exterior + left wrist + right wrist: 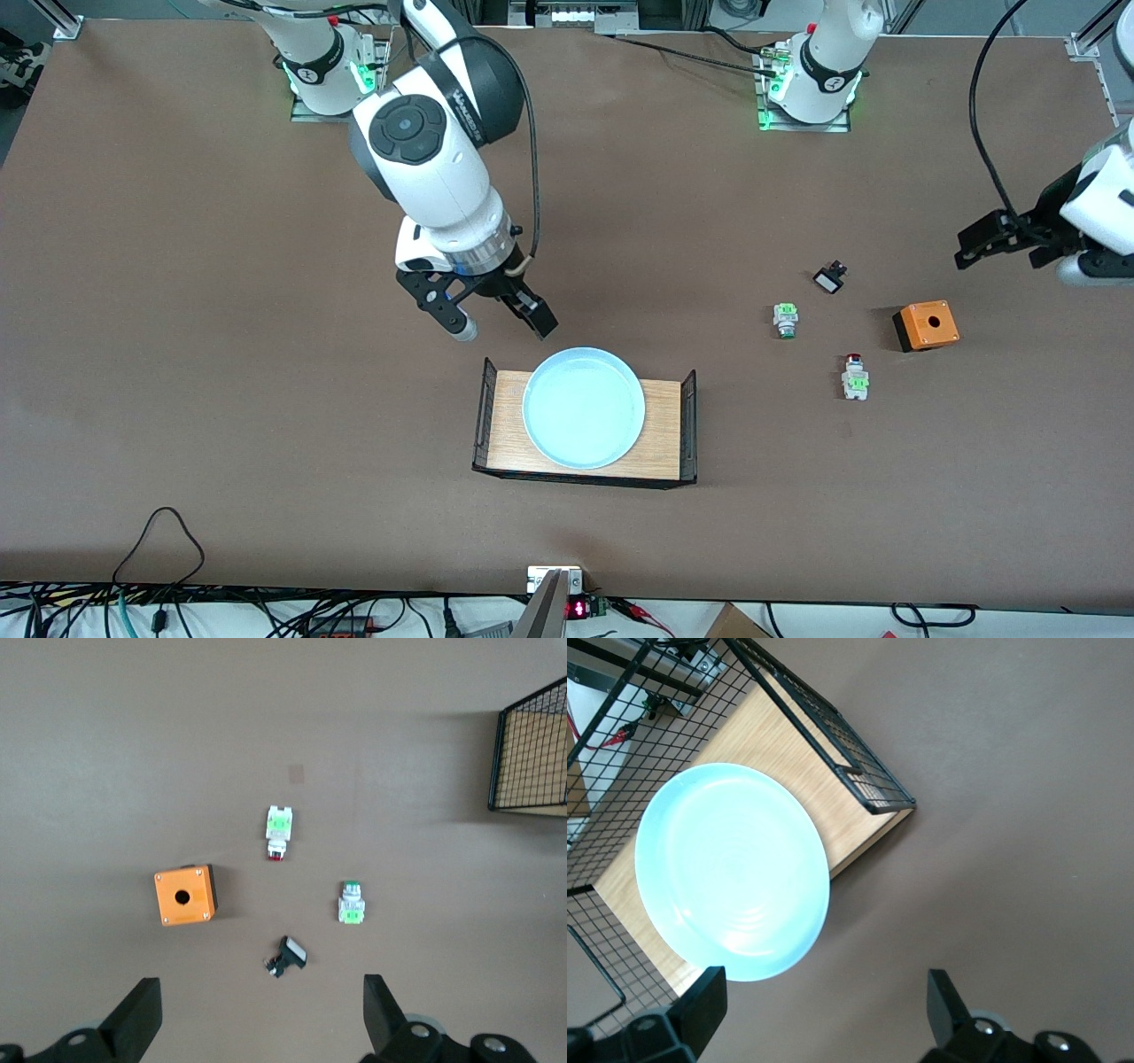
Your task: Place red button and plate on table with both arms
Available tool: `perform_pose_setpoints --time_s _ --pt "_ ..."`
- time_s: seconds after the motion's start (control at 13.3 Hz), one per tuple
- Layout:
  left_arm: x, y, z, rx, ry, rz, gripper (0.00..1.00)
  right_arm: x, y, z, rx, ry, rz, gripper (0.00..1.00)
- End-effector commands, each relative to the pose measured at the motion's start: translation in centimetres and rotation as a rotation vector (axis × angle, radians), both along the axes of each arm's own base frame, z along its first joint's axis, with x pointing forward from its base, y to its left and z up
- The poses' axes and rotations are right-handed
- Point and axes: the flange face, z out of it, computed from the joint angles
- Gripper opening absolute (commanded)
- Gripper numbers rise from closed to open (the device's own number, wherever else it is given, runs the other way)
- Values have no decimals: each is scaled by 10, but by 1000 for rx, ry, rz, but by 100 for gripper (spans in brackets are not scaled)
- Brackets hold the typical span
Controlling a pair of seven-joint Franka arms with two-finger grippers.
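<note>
The pale blue plate (pixel 583 408) lies on a light-wood tray (pixel 663 430) with black wire ends. It also shows in the right wrist view (pixel 731 873). My right gripper (pixel 503 330) is open and empty, over the brown table (pixel 221 354) just off the plate's rim (pixel 824 1010). The red button (pixel 855 376) lies on its side on the table toward the left arm's end, also in the left wrist view (pixel 277 832). My left gripper (pixel 966 248) is open and empty in the air, over the table near the orange box (pixel 261 1019).
A green-capped button (pixel 785 319) and a small black-and-white part (pixel 830 279) lie near the red button. An orange box (pixel 926 325) with a hole on top stands beside them. Cables run along the table edge nearest the camera.
</note>
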Motion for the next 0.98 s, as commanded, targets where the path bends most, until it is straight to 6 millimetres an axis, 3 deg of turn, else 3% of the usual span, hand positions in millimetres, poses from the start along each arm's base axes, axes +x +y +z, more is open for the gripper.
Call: perform_pose_setpoints --time_s 0.0,0.3,0.9 --pt "-11 -8 10 57 9 -31 100 9 6 -18 8 10 -36 100" --pt "-17 -17 22 62 -5 -43 100 16 10 -52 2 15 -43 100" --pt "-25 9 34 10 42 9 100 28 17 -90 43 -39 -74 100"
